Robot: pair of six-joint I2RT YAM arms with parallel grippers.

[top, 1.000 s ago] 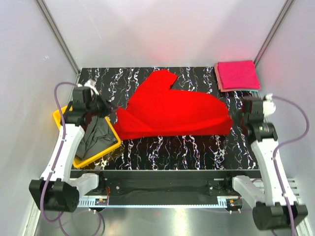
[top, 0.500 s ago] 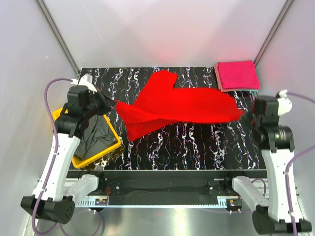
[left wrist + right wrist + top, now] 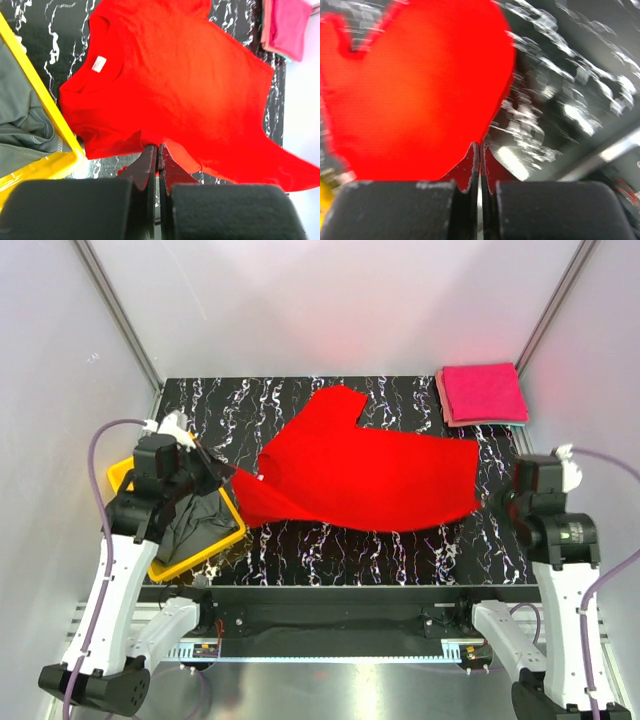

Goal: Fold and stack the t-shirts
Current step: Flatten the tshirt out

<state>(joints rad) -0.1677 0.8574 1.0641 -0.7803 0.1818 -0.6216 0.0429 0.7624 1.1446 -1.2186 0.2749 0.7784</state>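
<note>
A bright red t-shirt [image 3: 370, 465] hangs stretched between both grippers above the black marbled table [image 3: 330, 540]. My left gripper [image 3: 233, 472] is shut on its left edge, beside the collar with the white neck label [image 3: 99, 64]. In the left wrist view the closed gripper [image 3: 159, 146] pinches red cloth [image 3: 175, 85]. My right gripper [image 3: 486, 492] is shut on the shirt's right edge; in the right wrist view the gripper [image 3: 480, 144] meets on a red corner [image 3: 415, 90]. Folded magenta-pink t-shirts [image 3: 483, 393] lie stacked at the back right. A dark grey t-shirt [image 3: 195, 518] lies crumpled in the tray.
The yellow plastic tray [image 3: 200, 562] sits at the table's left edge, right under my left arm; its rim [image 3: 50, 107] runs close to the left fingers. White enclosure walls stand close on the left, right and back.
Both grippers raised the red shirt a little and moved slightly toward the near side. The cloth still spreads about as wide and sags over the table.
</note>
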